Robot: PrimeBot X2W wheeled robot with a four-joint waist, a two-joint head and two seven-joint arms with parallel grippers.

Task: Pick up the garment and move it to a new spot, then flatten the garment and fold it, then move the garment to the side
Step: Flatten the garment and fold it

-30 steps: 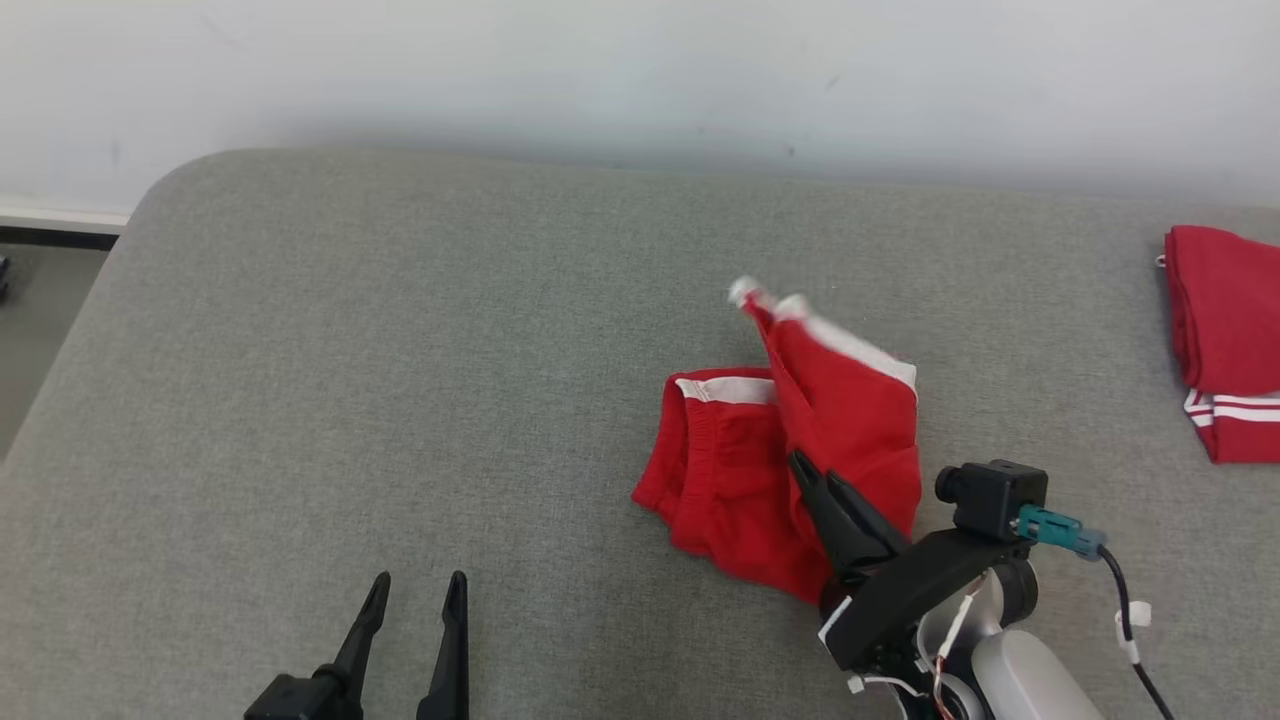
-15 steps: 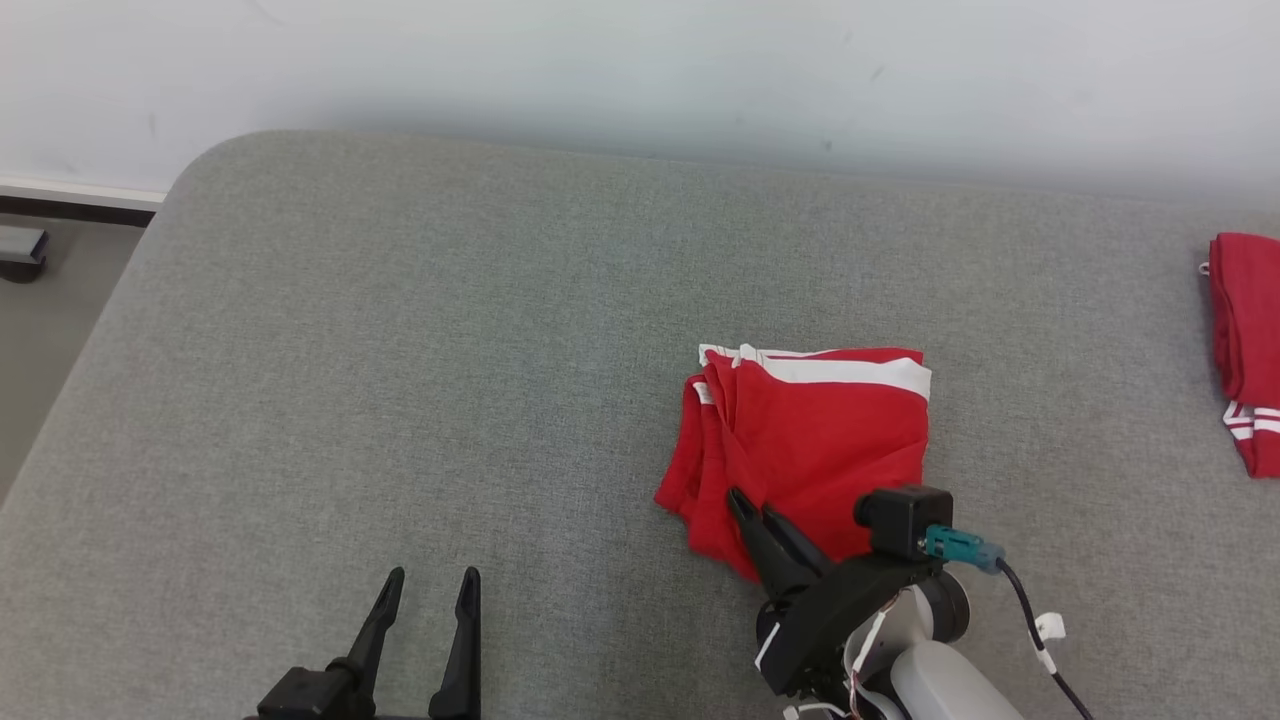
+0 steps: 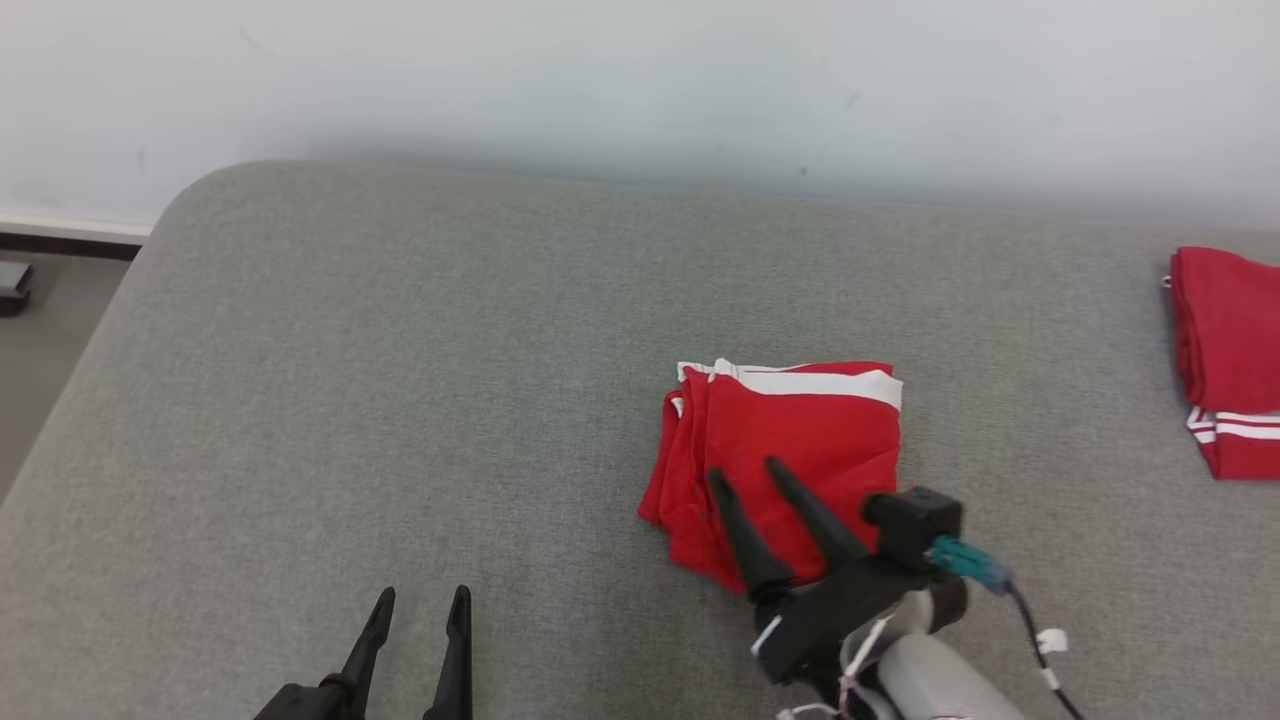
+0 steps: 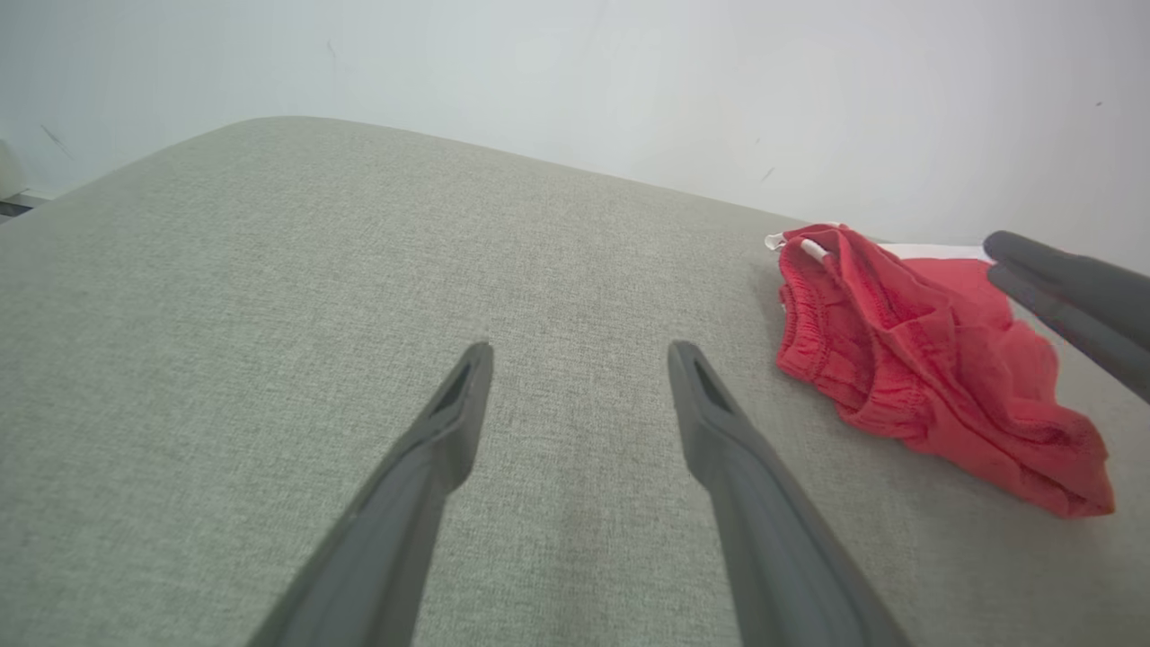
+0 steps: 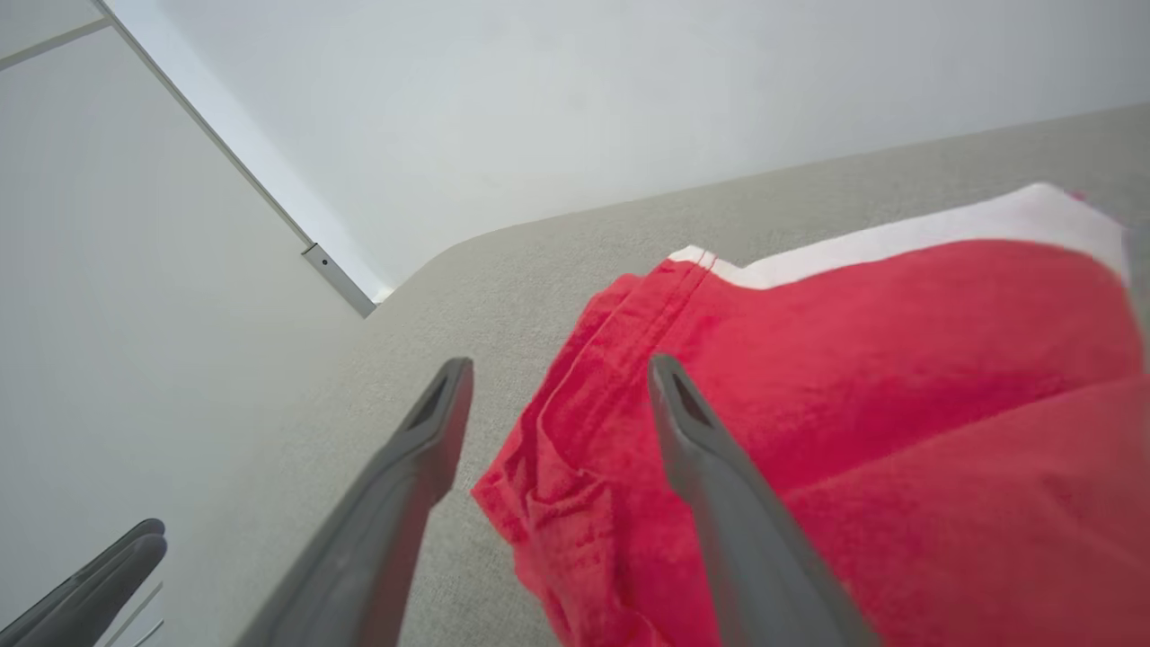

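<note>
The garment (image 3: 800, 440) is a pair of red shorts with a white band, lying folded on the grey padded surface right of centre. It also shows in the left wrist view as the garment (image 4: 916, 359) and close up in the right wrist view as the garment (image 5: 853, 404). My right gripper (image 3: 748, 472) hovers over its near left part, jaws open, nothing between them. In its own view the right gripper (image 5: 557, 368) straddles the garment's left edge. My left gripper (image 3: 420, 600) stands open over bare surface at the lower left, also seen as the left gripper (image 4: 579, 355).
A second red cloth with white stripes (image 3: 1225, 360) lies at the right edge of the grey padded surface (image 3: 400, 400). A white wall (image 3: 640, 80) runs behind it. The surface's rounded left corner drops to the floor (image 3: 30, 340).
My right gripper was shut on the garment's near edge and has let go, its fingers now spread. The lifted flap came down, leaving the garment folded flat. The head camera shifted slightly.
</note>
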